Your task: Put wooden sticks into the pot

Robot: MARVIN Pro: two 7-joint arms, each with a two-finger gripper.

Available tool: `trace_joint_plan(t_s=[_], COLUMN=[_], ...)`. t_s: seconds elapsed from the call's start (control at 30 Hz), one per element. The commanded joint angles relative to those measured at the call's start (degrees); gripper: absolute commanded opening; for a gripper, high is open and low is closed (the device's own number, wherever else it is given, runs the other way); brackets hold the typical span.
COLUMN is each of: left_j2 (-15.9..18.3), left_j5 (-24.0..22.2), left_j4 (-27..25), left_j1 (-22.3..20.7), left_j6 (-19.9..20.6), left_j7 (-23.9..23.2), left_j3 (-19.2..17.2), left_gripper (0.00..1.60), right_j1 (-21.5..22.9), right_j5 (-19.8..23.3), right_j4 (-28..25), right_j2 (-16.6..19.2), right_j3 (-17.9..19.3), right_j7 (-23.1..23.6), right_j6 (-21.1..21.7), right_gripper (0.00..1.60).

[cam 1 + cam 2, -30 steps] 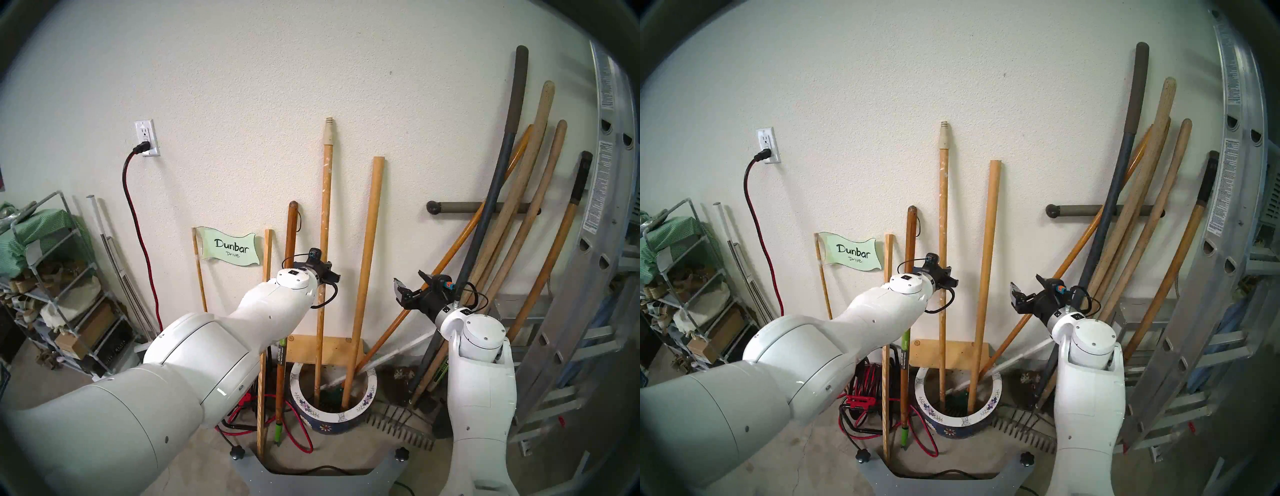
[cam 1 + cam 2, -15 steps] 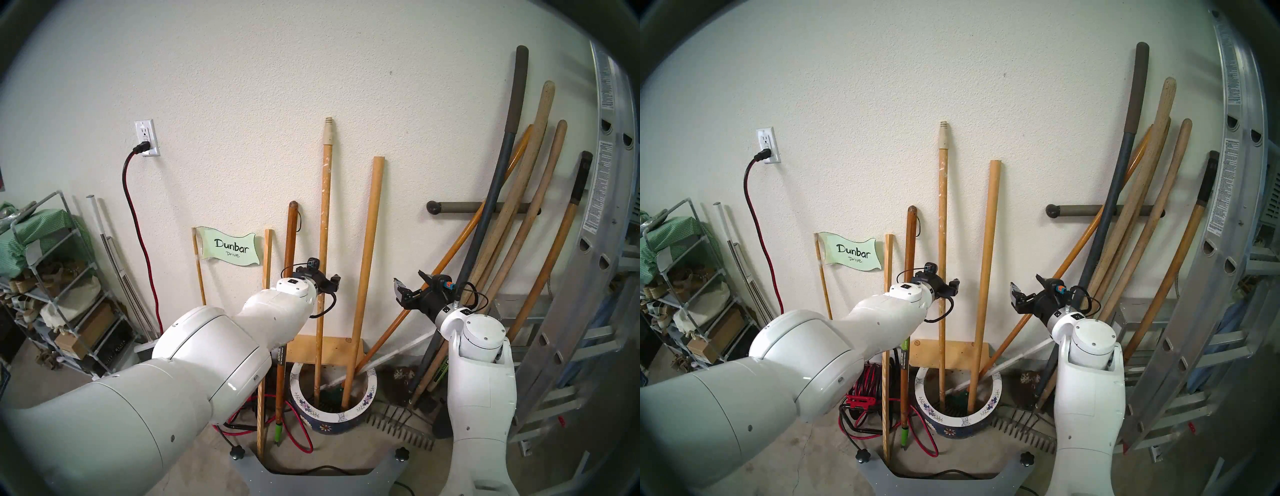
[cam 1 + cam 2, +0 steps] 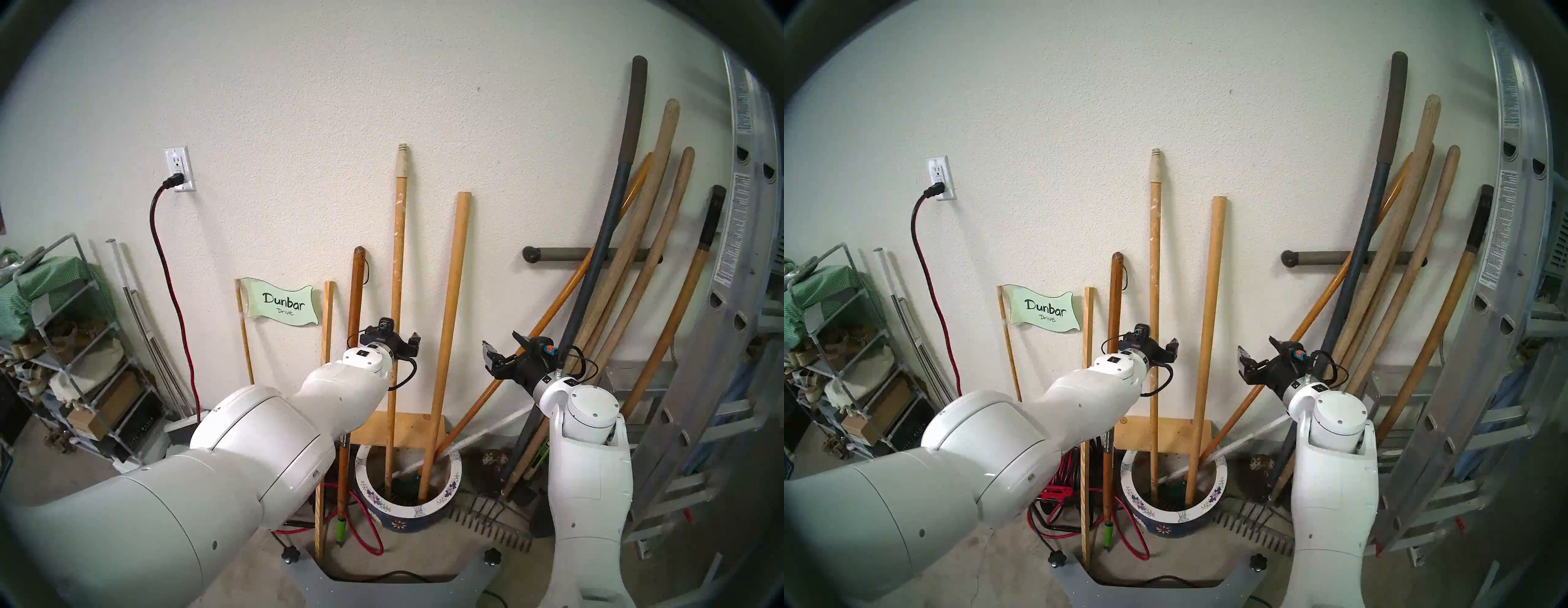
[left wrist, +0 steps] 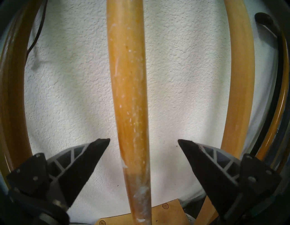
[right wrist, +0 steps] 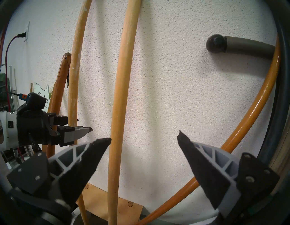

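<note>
The blue pot (image 3: 446, 496) with its white flowered rim stands on the floor by the wall. Two wooden sticks stand in it: the paint-flecked one (image 3: 396, 276) with a cream tip and the plain pale dowel (image 3: 449, 318). The dark red-brown stick (image 3: 355, 305) with a cord loop stands on the floor left of the pot. My left gripper (image 4: 143, 140) is open, its fingers either side of the paint-flecked stick (image 4: 128, 94) without touching it. To the dowel's right my right gripper (image 3: 500, 342) hangs open and empty, with the dowel (image 5: 120, 94) just inside its left finger.
An orange handle (image 3: 551, 314) and a white rod (image 3: 479, 437) lean into the pot from the right. A thin square slat (image 3: 324, 382), a "Dunbar Drive" sign (image 3: 282, 302) and red cable lie to the left. Tool handles (image 3: 628, 276), a rake (image 3: 492, 526) and a ladder (image 3: 721, 339) crowd the right.
My left gripper has opened and let go of the paint-flecked stick, which stays standing in the pot. The left arm shifted slightly down and right. The right arm has not moved.
</note>
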Motion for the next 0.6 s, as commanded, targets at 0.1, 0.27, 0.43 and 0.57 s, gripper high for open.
trace_joint_plan(t_s=[0.1, 0.27, 0.43, 0.57], left_j2=[-0.15, 0.35, 1.41, 2.45], left_j5=[1.46, 2.3, 3.34, 3.85], left_j4=[-3.15, -4.98, -6.21, -7.42], left_j1=[1.56, 2.01, 2.96, 3.97], left_j6=[-0.69, -1.47, -1.39, -1.54], left_j7=[2.23, 3.56, 5.77, 7.19], left_j3=[1.35, 1.85, 2.45, 2.61], left_gripper=[1.6, 1.6, 1.6, 1.6], right_j1=[0.13, 0.14, 0.14, 0.14], right_j5=[0.08, 0.07, 0.05, 0.04], right_j4=[-0.19, -0.18, -0.17, -0.16], right_j2=[-0.1, -0.1, -0.1, -0.1], right_j3=[-0.15, -0.14, -0.14, -0.14], right_j7=[0.09, 0.08, 0.07, 0.07], right_j6=[-0.08, -0.07, -0.07, -0.06], right_gripper=[1.6, 1.6, 1.6, 1.6])
